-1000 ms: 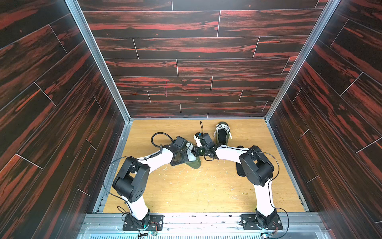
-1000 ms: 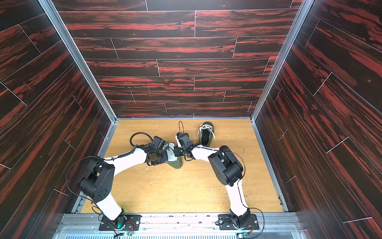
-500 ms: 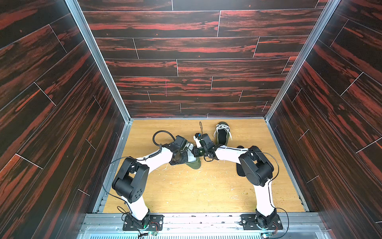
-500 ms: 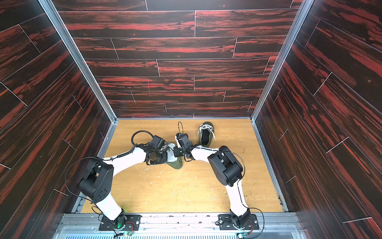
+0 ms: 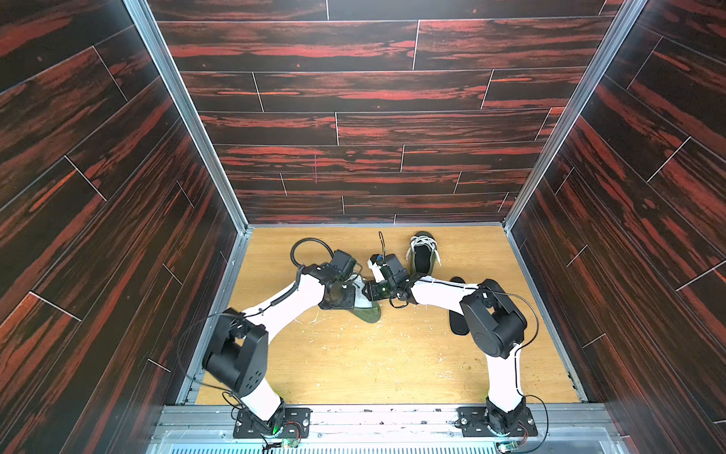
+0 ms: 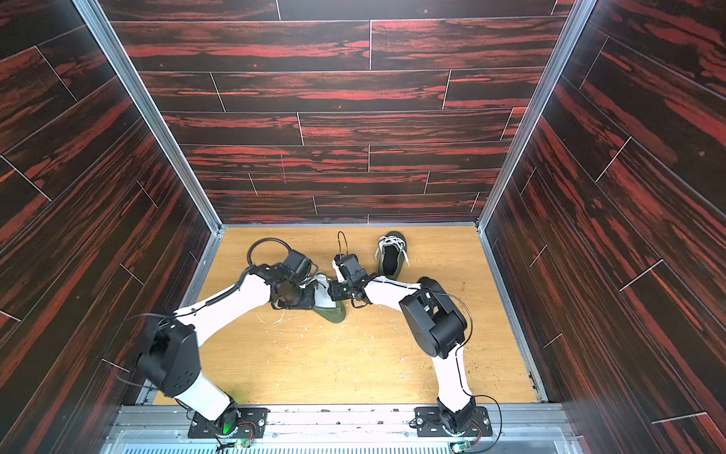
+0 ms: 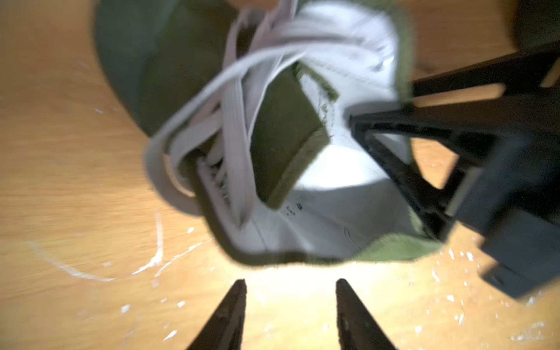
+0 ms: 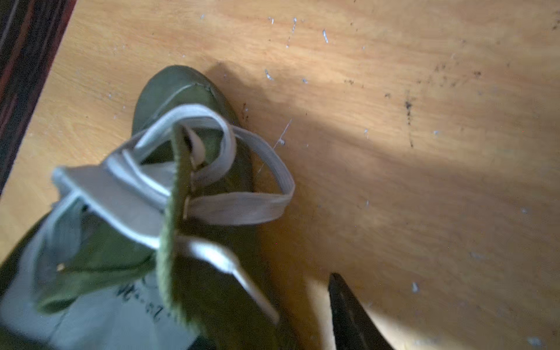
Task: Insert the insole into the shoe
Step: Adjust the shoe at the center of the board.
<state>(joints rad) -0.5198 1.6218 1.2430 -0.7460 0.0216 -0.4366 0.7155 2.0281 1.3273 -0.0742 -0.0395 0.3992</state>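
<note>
Shoe (image 5: 368, 313) — lengthwise near-far, heel nearward

The left arm (image 5: 286, 300) and right arm (image 5: 436, 293) share a build: white tubular links between bulky black joint housings (image 5: 495, 326). Thin black cables (image 5: 310, 240) loop off the wrists and trail along the links. Black base plates (image 5: 271, 422) carry silver screws. The jaws are black and tapered, with triangular cut-outs.

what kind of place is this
Most likely a lab test booth, not a home: dark panelled walls box in a scratched wooden tabletop, and two robot arms are bolted to a metal rail.
</note>
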